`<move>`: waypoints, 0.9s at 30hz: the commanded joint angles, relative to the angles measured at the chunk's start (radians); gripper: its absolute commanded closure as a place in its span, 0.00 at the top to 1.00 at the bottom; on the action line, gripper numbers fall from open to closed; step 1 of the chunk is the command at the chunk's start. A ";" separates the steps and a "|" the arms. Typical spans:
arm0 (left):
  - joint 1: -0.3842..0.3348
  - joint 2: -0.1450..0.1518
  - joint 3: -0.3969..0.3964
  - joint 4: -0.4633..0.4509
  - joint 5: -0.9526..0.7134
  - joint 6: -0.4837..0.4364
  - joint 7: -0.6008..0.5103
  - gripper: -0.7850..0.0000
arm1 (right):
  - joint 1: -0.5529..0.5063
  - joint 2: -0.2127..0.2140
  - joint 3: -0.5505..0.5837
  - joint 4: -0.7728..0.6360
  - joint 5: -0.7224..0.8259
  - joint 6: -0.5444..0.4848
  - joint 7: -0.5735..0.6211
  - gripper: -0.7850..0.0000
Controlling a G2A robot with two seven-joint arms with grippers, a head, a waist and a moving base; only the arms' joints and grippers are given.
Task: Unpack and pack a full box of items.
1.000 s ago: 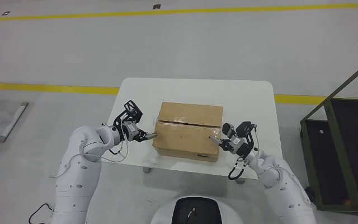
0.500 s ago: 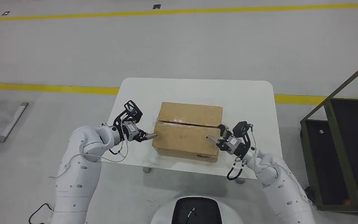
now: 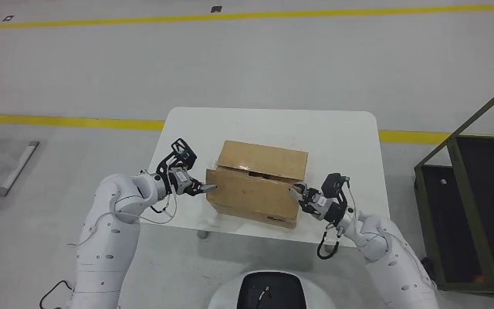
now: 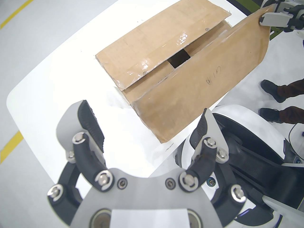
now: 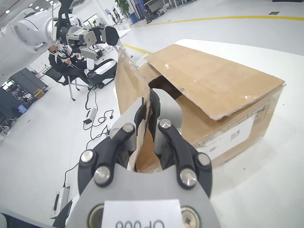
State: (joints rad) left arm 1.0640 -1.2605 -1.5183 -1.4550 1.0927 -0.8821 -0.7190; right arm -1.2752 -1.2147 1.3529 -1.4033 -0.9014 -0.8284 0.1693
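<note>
On the white table the brown box sits in the middle, its near flap tipped up. My right claw, at the box's 4 o'clock, pinches that flap's corner. My left claw sits wide at 9 o'clock, right by the box.

The box is showing dull brown cardboard, with shiny clear tape gleaming on top. The desk under it is looking smooth and white. The left pincer is showing grey metal and bumpy black pads.
</note>
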 commanded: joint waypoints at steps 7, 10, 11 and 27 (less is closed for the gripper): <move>0.000 0.000 0.000 0.000 0.000 0.000 0.000 1.00 | -0.065 0.013 0.030 -0.147 -0.256 0.090 -0.137 0.00; 0.006 0.000 0.001 -0.009 0.002 0.013 0.014 1.00 | -0.091 0.016 0.025 -0.183 -0.367 0.117 -0.216 0.00; 0.011 0.002 0.003 -0.020 0.006 0.023 0.026 1.00 | -0.098 0.017 0.022 -0.187 -0.401 0.123 -0.240 0.00; -0.007 0.020 0.060 -0.091 -0.106 0.125 -0.016 0.33 | -0.136 0.030 -0.006 -0.189 -0.608 0.182 -0.468 0.00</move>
State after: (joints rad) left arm 1.0676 -1.2400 -1.4734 -1.5491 0.9839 -0.7706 -0.7199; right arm -1.4099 -1.1851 1.3481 -1.5916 -1.5011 -0.6481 -0.2963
